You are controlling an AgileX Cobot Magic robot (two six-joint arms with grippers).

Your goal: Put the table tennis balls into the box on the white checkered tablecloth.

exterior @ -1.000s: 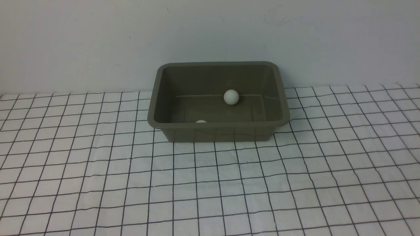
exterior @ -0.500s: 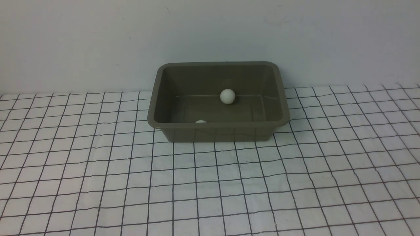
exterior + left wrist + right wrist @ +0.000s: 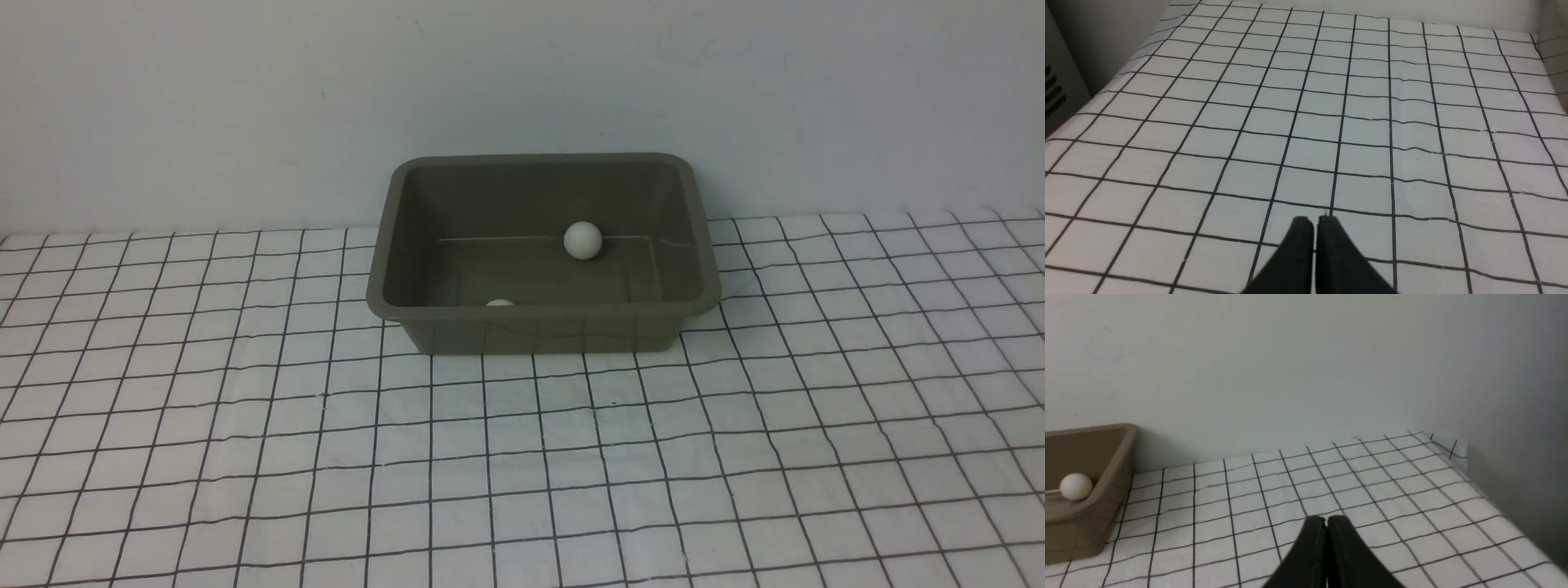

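A plain pale wall (image 3: 245,98) rises behind the table, bare and unmarked.

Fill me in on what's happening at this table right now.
Nothing is being handled at the moment. Both table tennis balls already sit inside the box on the white checkered tablecloth: one ball near the back wall, the other ball mostly hidden behind the front rim. The left gripper and the right gripper are both off to the sides over bare cloth, jaws shut and empty. The job looks done.

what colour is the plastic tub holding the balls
Olive-brown, the rectangular plastic tub with rounded corners; clearest in the front view.
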